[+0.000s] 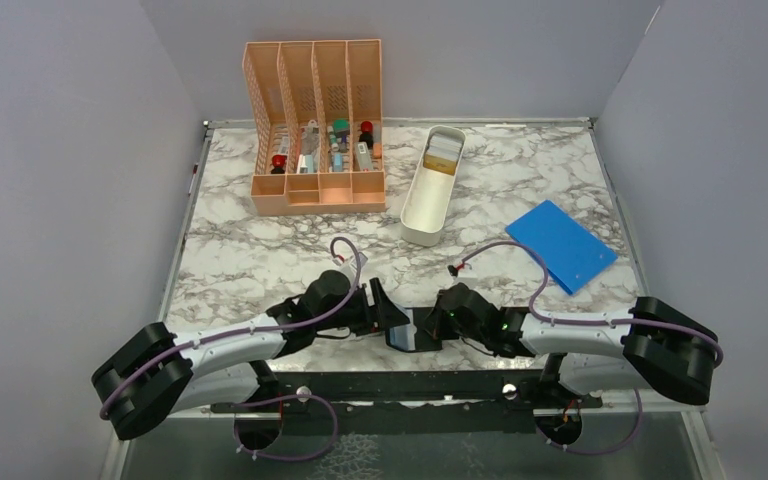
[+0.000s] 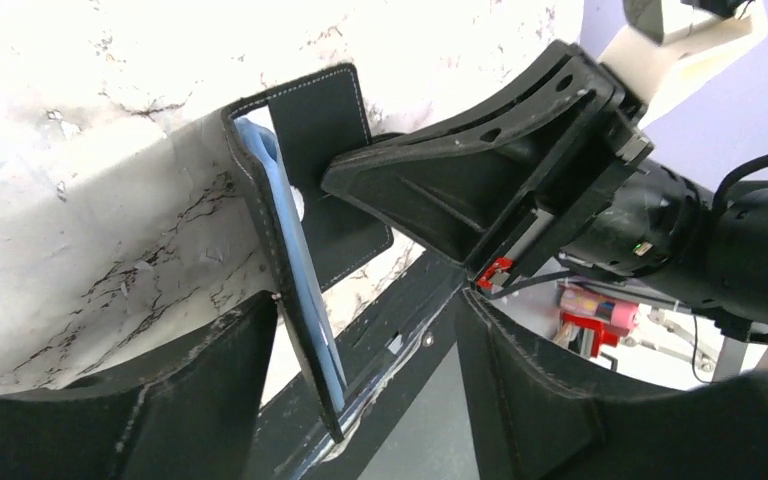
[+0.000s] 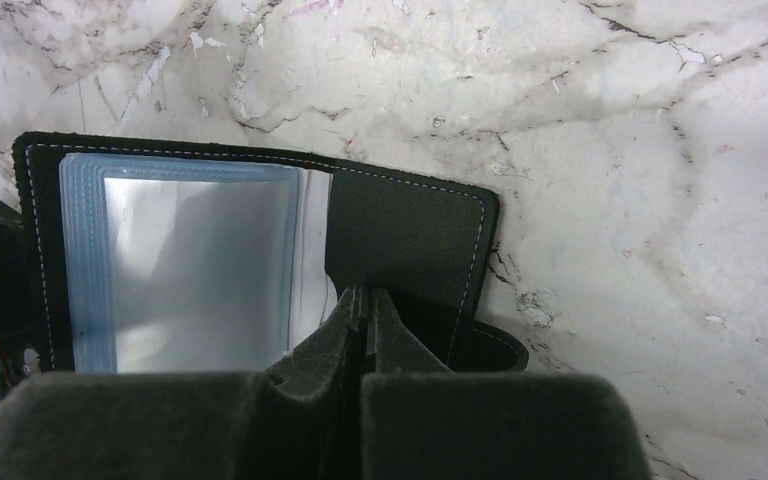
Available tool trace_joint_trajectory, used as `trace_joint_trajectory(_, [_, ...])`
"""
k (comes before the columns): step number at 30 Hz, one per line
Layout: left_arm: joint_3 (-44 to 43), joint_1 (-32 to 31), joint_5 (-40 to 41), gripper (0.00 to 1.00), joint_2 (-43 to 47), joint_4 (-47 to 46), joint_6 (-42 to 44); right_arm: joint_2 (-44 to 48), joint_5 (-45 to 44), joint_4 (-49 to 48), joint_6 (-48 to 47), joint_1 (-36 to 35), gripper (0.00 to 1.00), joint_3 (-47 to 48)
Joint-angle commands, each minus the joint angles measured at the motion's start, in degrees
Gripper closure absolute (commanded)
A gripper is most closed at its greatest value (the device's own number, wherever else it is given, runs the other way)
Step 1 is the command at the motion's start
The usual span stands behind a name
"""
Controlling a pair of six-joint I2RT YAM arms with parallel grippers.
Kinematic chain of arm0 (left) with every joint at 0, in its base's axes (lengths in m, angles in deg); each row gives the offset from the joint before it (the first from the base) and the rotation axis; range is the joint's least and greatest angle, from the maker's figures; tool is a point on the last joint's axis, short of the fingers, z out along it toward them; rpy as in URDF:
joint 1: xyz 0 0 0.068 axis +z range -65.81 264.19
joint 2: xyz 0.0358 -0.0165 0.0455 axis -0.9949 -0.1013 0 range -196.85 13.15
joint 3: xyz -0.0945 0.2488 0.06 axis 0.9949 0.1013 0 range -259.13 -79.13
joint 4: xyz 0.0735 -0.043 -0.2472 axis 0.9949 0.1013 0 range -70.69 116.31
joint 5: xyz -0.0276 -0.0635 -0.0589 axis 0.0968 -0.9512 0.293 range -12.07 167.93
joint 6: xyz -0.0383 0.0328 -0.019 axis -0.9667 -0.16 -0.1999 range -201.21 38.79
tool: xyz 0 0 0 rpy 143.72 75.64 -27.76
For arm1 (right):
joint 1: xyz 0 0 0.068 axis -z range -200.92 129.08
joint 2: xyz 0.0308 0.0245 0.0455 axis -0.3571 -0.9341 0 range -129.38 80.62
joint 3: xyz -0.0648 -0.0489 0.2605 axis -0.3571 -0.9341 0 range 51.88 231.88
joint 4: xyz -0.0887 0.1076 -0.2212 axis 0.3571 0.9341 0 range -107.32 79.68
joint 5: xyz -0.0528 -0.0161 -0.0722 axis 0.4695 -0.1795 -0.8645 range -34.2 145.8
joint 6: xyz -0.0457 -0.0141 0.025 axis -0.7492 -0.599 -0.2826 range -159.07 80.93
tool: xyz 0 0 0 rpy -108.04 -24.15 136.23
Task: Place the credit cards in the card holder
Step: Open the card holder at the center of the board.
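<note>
The black card holder (image 3: 400, 225) lies open at the table's near edge, its clear-blue inner sleeves (image 3: 190, 260) showing. My right gripper (image 3: 365, 297) is shut on the holder's black flap. In the left wrist view the holder (image 2: 310, 130) stands tilted on edge with the right gripper (image 2: 345, 182) clamped on it. My left gripper (image 2: 365, 305) is open, and the holder's sleeved leaf (image 2: 300, 290) sits between its fingers, close to the left finger (image 2: 210, 390). The credit cards (image 1: 442, 158), tan and white, lie in the far end of a white tray. In the top view both grippers meet at the holder (image 1: 402, 336).
The long white tray (image 1: 420, 212) lies at the back middle. A peach slotted organizer (image 1: 315, 130) with small items stands at the back left. A large flat blue rectangle (image 1: 561, 245) lies at the right. A black frame bar (image 1: 410, 385) runs along the near edge.
</note>
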State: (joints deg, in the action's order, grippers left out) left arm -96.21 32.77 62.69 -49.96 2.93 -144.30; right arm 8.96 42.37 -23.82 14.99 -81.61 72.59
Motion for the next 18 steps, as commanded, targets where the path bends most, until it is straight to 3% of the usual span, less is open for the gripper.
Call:
trace_joint_trajectory(1, [0.27, -0.34, 5.34, 0.35, 2.31, 2.02, -0.15, -1.37, -1.11, 5.51, -0.47, 0.27, 0.99, -2.74])
trace_joint_trajectory(7, [-0.15, -0.29, 6.59, 0.45, -0.23, 3.21, 2.03, -0.23, -0.36, 5.44, -1.61, 0.24, 0.99, -2.53])
trace_joint_trajectory(14, [-1.1, -0.3, 7.51, 0.79, -0.9, 4.02, 2.97, -0.68, 0.53, 1.94, -4.63, 0.22, 0.98, -1.03])
trace_joint_trajectory(18, [-1.32, -0.28, 9.43, 0.81, 1.56, 6.18, 3.25, -4.14, 2.46, -1.07, -6.18, 0.23, 0.95, 1.46])
